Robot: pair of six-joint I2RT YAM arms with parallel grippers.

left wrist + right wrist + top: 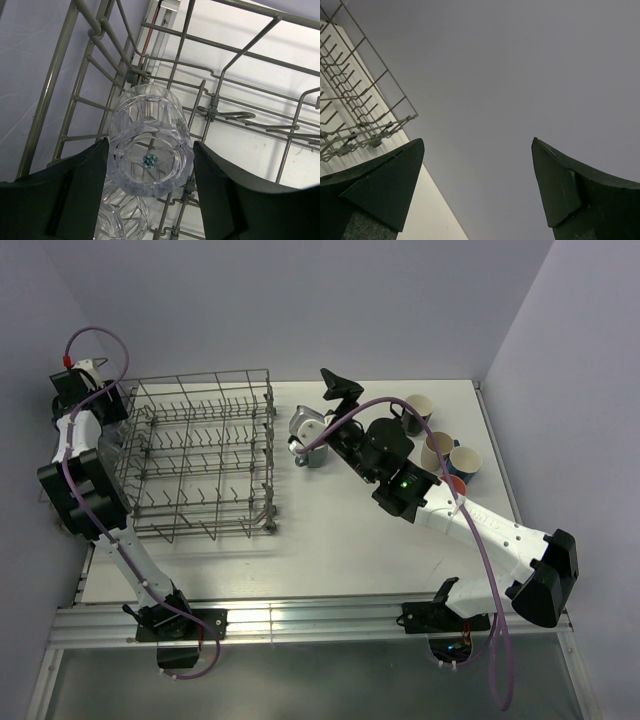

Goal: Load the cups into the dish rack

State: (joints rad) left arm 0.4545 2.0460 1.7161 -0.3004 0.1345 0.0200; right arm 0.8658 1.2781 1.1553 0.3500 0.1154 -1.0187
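The grey wire dish rack (205,455) stands at the left of the table. My left gripper (118,405) is at its far left corner. In the left wrist view the gripper (150,165) is shut on a clear glass tumbler (150,145), base towards the camera, over the rack's wires (220,107). A second clear tumbler (117,222) lies just below it in the rack. My right gripper (338,383) is open and empty, raised and pointing up at the back wall (477,185). A grey-blue mug (312,445) stands just below it, right of the rack.
Several mugs stand at the table's right: a beige one (418,408), another beige one (437,450), a blue one (465,462) and a coral one (455,485) partly behind the right arm. The walls are close on the left, back and right.
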